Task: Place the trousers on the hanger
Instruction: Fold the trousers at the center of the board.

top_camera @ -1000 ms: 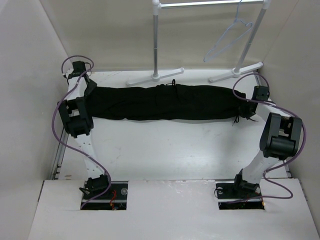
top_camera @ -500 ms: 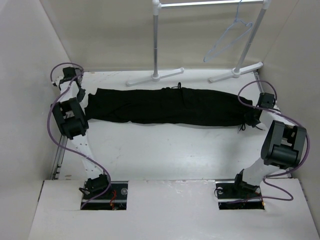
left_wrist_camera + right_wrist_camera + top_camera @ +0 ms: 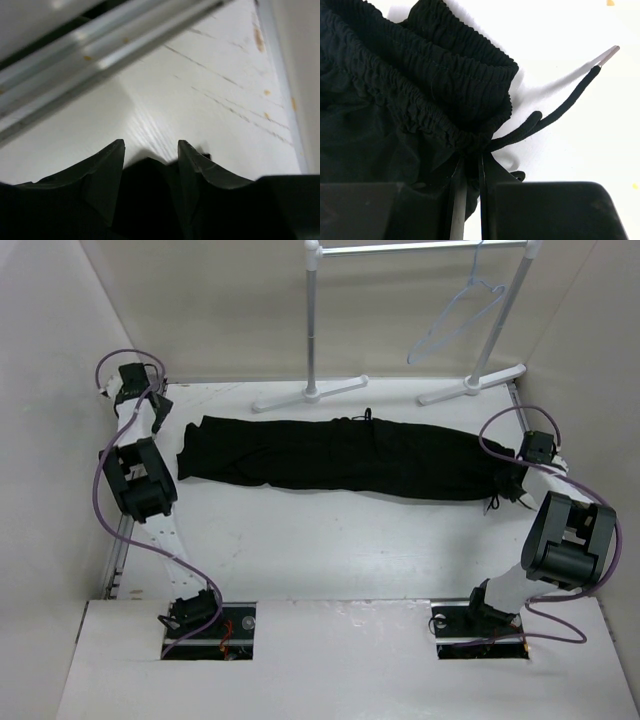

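The black trousers (image 3: 340,455) lie stretched left to right across the white table, waistband at the right end. My right gripper (image 3: 515,483) is shut on the waistband, and the right wrist view (image 3: 470,162) shows it pinching the gathered fabric (image 3: 395,100) beside the drawstring (image 3: 560,112). My left gripper (image 3: 158,422) is open and empty at the table's far left, just clear of the leg ends. Its view (image 3: 150,147) shows black cloth just past the spread fingers, with bare table, a metal rail and the wall beyond. The pale wire hanger (image 3: 455,325) hangs from the rack rail at the back right.
The rack's white poles (image 3: 313,320) and feet (image 3: 310,395) stand along the back of the table. White walls close in on both sides. A metal rail (image 3: 100,45) runs along the table's left edge near my left gripper.
The left gripper let go of the leg end and drew back to the far left. The right gripper pulled the trousers to the right and a little nearer.
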`<state>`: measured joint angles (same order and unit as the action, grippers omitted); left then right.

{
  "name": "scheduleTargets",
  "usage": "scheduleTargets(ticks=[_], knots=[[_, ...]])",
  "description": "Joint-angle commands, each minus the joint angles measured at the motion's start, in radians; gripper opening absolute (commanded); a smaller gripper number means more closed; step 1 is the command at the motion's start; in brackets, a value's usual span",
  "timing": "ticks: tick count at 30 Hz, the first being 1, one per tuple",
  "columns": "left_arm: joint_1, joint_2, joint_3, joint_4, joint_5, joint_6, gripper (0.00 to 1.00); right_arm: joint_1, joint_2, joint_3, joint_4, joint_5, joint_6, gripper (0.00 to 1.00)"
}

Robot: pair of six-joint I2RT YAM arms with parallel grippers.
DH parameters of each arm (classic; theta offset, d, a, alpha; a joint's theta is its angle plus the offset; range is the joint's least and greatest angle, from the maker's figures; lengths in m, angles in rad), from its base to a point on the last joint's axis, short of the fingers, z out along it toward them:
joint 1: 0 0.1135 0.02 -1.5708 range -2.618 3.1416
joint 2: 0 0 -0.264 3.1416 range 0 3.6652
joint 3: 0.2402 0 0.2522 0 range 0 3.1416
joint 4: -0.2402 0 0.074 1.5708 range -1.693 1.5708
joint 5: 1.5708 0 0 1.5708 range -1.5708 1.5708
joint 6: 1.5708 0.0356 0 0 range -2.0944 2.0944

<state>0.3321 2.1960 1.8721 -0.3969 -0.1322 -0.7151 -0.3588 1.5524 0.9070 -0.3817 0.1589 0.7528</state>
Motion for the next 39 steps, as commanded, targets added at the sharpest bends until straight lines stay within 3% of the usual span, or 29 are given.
scheduleTargets(ticks=[1,11,16,19,24,29,31,39], knots=[[-0.037,-0.068,0.036,0.037,0.144,0.019,0.45,0.017,-0.005,0.010,0.017,0.021,-0.017,0.05],[-0.047,0.077,0.143,-0.146,0.197,0.043,0.46,0.050,0.001,0.024,0.023,-0.007,-0.012,0.06],[-0.057,0.103,0.159,-0.172,0.238,0.037,0.35,0.048,-0.011,0.009,0.023,-0.007,-0.013,0.07],[-0.049,0.073,0.125,-0.204,0.212,0.029,0.35,0.047,-0.017,0.012,0.018,-0.005,-0.018,0.07],[-0.031,-0.022,0.042,-0.194,0.102,0.034,0.51,0.054,-0.003,0.024,0.023,-0.007,-0.012,0.07],[-0.037,-0.022,0.041,-0.192,0.155,0.042,0.52,0.073,0.018,0.027,0.030,-0.009,-0.007,0.07],[-0.037,-0.002,0.051,-0.188,0.167,0.045,0.47,0.077,0.020,0.027,0.030,-0.009,-0.006,0.07],[-0.055,0.070,0.131,-0.188,0.163,-0.010,0.06,0.071,0.005,0.006,0.032,-0.002,-0.009,0.06]])
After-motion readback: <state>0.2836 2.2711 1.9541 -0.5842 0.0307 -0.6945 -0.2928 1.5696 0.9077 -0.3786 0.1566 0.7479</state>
